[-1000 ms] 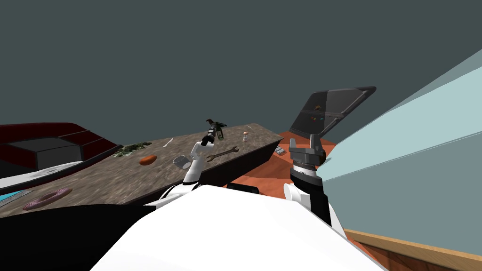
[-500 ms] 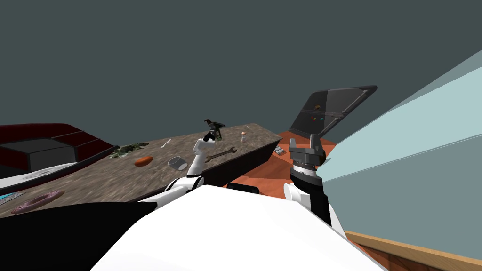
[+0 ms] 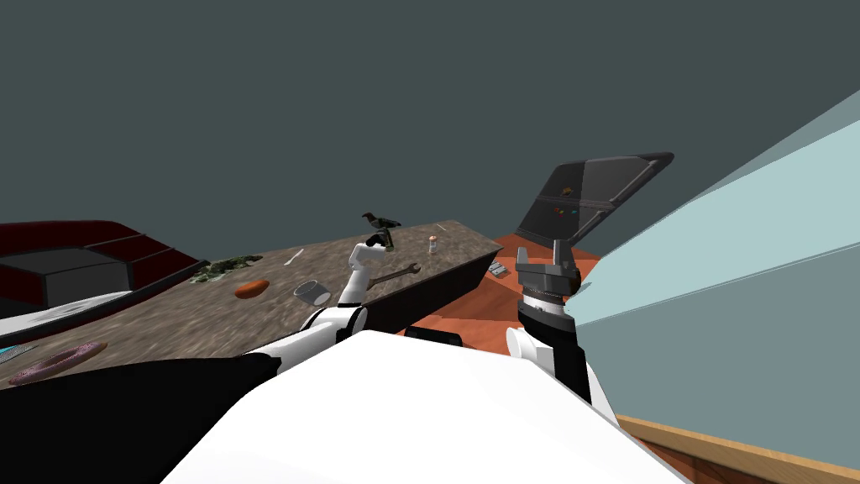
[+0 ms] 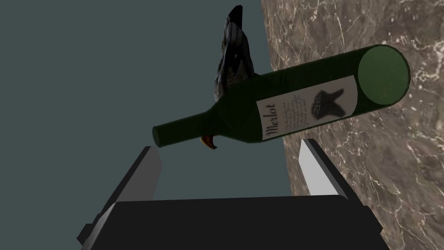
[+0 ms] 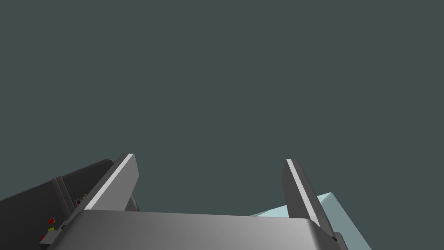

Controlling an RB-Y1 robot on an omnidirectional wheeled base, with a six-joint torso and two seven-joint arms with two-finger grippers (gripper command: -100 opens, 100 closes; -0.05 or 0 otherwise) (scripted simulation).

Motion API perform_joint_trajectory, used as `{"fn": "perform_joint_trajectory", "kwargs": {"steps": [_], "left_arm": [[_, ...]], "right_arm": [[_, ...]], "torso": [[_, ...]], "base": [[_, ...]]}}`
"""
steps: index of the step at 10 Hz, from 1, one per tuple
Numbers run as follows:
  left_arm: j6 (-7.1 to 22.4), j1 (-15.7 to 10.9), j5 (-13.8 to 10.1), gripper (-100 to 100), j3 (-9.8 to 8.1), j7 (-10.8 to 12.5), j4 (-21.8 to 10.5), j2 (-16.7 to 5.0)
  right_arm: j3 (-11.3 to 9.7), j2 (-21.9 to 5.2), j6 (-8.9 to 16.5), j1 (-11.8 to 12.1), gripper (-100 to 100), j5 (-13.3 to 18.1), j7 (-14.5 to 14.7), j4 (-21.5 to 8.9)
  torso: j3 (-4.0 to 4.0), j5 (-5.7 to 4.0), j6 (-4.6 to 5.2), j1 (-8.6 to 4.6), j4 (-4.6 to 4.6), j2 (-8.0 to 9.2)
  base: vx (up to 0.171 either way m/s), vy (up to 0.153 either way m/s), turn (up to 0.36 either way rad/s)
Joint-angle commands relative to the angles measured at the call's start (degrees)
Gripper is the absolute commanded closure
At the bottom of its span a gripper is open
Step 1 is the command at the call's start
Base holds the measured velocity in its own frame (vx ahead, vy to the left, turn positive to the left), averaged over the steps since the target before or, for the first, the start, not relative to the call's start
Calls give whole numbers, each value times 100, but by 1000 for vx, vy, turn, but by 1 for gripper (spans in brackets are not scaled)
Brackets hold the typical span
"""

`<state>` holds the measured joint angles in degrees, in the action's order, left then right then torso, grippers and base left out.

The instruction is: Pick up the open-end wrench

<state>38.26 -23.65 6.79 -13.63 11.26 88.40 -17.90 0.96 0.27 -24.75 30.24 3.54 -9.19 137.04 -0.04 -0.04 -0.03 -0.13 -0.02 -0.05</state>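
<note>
Open-end wrench (image 3: 393,275): lies flat on the desk (image 3: 168,323), close to the long edge that borders the floor, toward the desk's far end; nothing touches it
Left end effector (image 4: 227,146): my fingers are spread wide with nothing between them; it hangs over the desk past the wrench, apart from it, and faces a green bottle
Green bottle (image 4: 282,102): white label reading Merlot with a dark figure; just ahead of my left fingertips and not touching them; I cannot tell whether it stands or lies
Dark bird (image 4: 232,56): a feathered figure right behind the bottle, by the desk's far long edge
Right end effector (image 5: 210,159): fingers wide apart and empty, raised off to the desk's side, over the floor
Desk surface: brown stone-like top veined with white, dark sides, long and narrow
Other things on the desk: a pale cup (image 3: 312,292) beside my left forearm, an orange-brown lump (image 3: 250,289) next to it, green leafy scraps (image 3: 222,267) and a white utensil (image 3: 294,256) along the far long edge, a small white shaker (image 3: 432,244) near the far end, a pinkish ring doughnut (image 3: 55,363) toward the near end
Room: dull grey-blue wall (image 3: 420,101) behind the desk, pale teal wall (image 3: 739,252) on my right, red-brown floor (image 3: 487,307), a dark tilted panel (image 3: 588,197) with small coloured dots beyond the desk's far end, dark red furniture (image 3: 76,239) beyond the far long edge
</note>
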Motion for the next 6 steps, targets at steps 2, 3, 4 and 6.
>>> {"fn": "perform_joint_trajectory", "kwargs": {"steps": [2,3,4,6], "left_arm": [[449,-401,-132,-100,-9,82,-447,-65],[596,-506,-132,-100,-9,82,-630,-65],[645,-506,-132,-100,-9,82,-672,-65],[1016,-812,-243,-100,-2,135,-1003,-115]], "right_arm": [[0,0,0,0,0,0,0,0],[0,0,0,0,0,0,0,0],[0,0,0,0,0,0,0,0],[0,0,0,0,0,0,0,0]], "torso": [[-1,0,0,0,-1,-1],[-2,-1,0,-5,-1,-2],[0,-1,0,-2,-1,0],[4,1,-1,5,1,7]], "base": [[23,-47,6],[16,-44,7],[5,-18,-1],[3,-29,9]]}}
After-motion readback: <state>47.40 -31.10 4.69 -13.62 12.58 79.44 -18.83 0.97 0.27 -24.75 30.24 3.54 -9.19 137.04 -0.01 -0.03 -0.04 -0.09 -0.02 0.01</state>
